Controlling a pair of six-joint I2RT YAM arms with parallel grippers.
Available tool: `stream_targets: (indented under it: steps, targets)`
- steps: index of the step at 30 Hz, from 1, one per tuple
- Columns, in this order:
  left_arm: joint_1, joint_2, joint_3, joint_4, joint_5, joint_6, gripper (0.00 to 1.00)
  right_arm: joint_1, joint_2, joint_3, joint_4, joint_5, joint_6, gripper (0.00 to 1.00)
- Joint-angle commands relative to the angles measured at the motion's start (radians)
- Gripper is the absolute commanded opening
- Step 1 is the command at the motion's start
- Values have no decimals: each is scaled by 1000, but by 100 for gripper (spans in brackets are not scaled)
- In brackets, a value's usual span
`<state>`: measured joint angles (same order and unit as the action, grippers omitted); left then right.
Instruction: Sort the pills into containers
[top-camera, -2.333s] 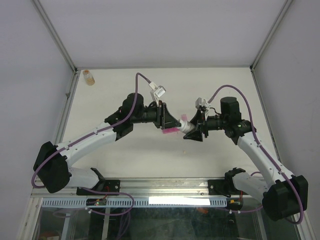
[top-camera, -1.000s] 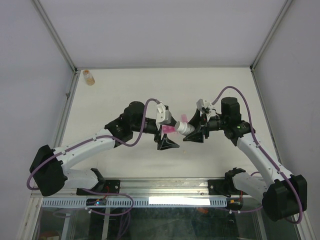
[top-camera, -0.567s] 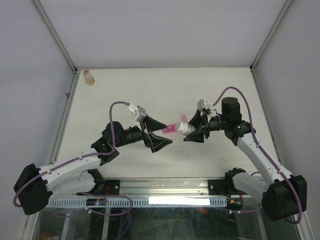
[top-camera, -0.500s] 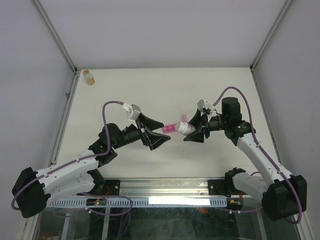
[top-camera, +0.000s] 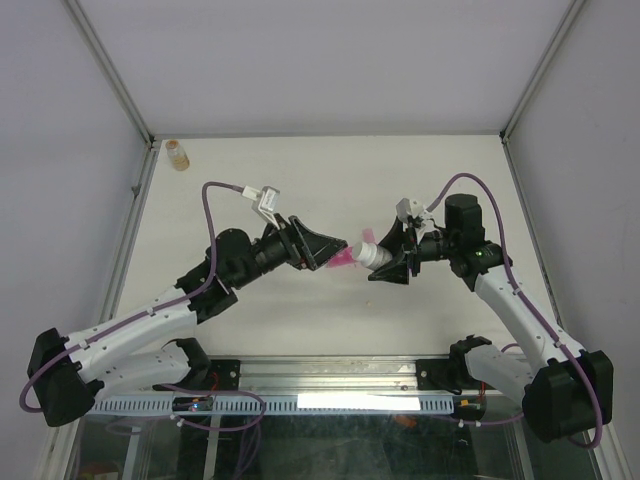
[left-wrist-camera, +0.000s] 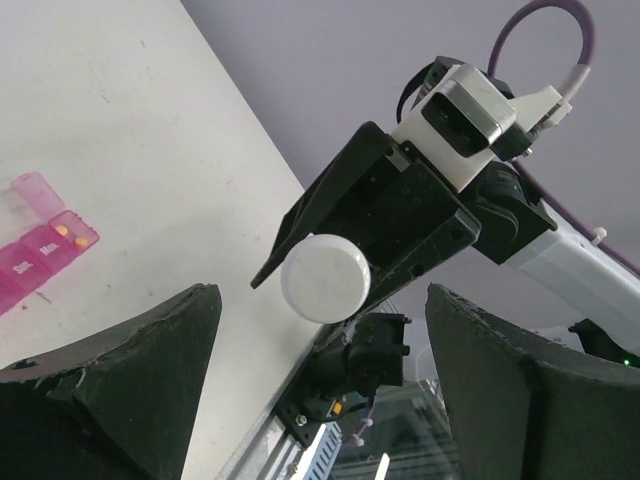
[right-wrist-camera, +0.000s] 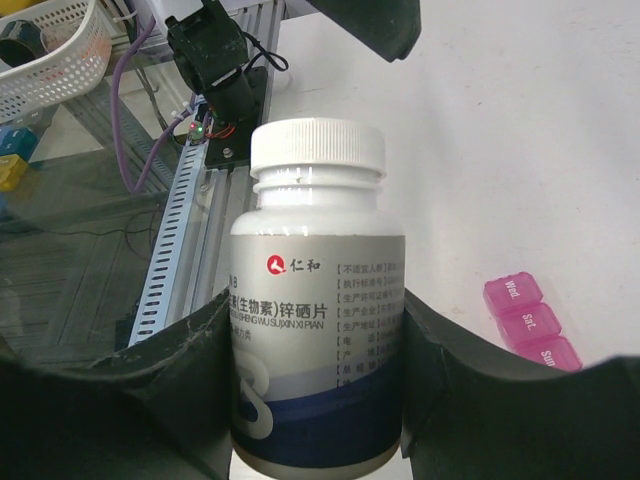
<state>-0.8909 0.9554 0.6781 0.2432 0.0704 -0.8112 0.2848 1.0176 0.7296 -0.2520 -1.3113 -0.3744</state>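
My right end effector (top-camera: 388, 262) is clamped on the white-capped bottle (right-wrist-camera: 318, 300). My left end effector (left-wrist-camera: 320, 295) stands apart, facing it. Seen from above, the pink containers (top-camera: 343, 259) lie on the worktop (top-camera: 250, 180), at eight o'clock of the bottle.

Glossy plastic bottle (right-wrist-camera: 315, 300) (smooth white), translucent pink containers (right-wrist-camera: 530, 325)

White-capped bottle (top-camera: 370, 255) mid-table, pink organiser (top-camera: 343, 259) beside; amber bottle (top-camera: 177, 154) far-left corner.

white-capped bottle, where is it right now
The white-capped bottle is mid-table in the top view, slightly right of centre, held by the right gripper, its cap facing the open left gripper, next to the pink organiser.
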Motion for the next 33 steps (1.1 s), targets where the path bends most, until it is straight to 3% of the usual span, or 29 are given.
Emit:
stream_targets:
  steps: [1, 10, 19, 33]
  targets:
    - [-57, 28, 111, -80, -124, 22, 82, -5, -6, 50, 12, -14, -21, 0]
    - [-113, 104, 193, -83, -216, 36, 77, -9, -1, 50, 10, -13, -23, 0]
    - [-207, 185, 302, -220, -401, 104, 72, -14, -2, 50, 9, -15, -22, 0]
    - [-223, 233, 338, -259, -350, 104, 58, -15, -7, 50, 10, -23, -20, 0]
